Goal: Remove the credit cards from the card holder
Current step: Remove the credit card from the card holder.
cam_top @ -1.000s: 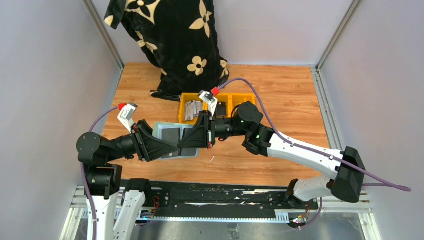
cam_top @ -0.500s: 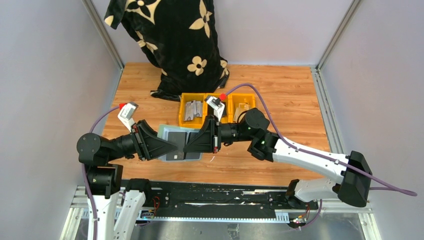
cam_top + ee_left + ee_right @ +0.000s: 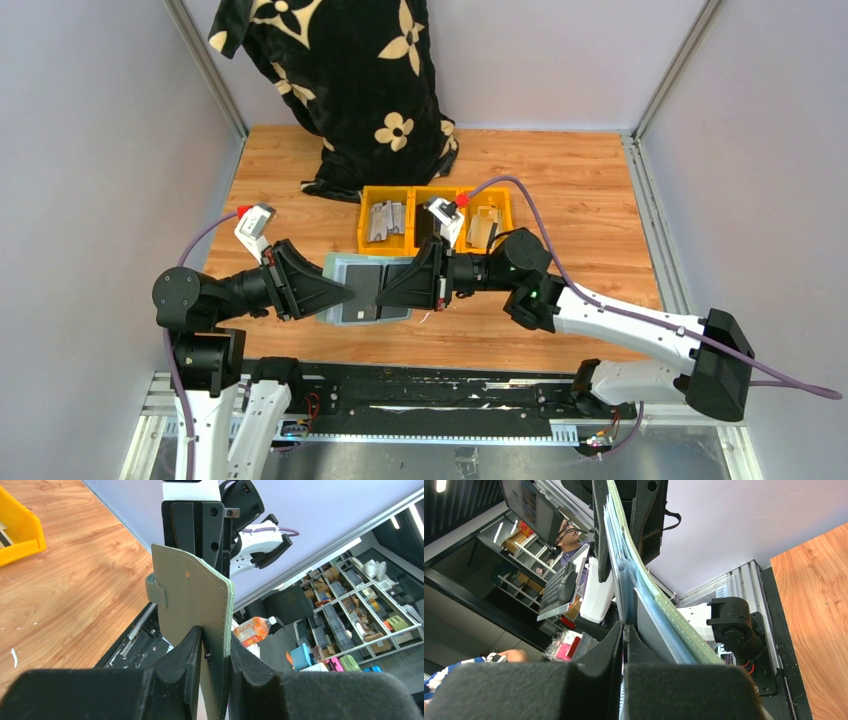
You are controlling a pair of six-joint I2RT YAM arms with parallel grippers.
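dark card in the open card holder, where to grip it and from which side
Pinch the dark card thinly at its right-hand edge, coming in flat from the right, likely with the right gripper. The card holder hangs spread open between the arms, and the left gripper clamps its green cover from the left, so that side is taken.

The left tool [image 3: 346, 294] and right tool [image 3: 387, 297] are black wedges, each tapering from a broad back plate to two thick matte fingers [image 3: 182, 655]. Just behind each tool sits a small white camera block [image 3: 255, 226] with a red cap [image 3: 243, 211]. From there a purple cable [image 3: 500, 179] trails rearward. Farther behind come round black joint housings [image 3: 177, 295], then smooth white links [image 3: 620, 320]. Small dark screws [image 3: 214, 511] stud the right tool's flat black face. A green light [image 3: 533, 293] glows on the joint behind it.
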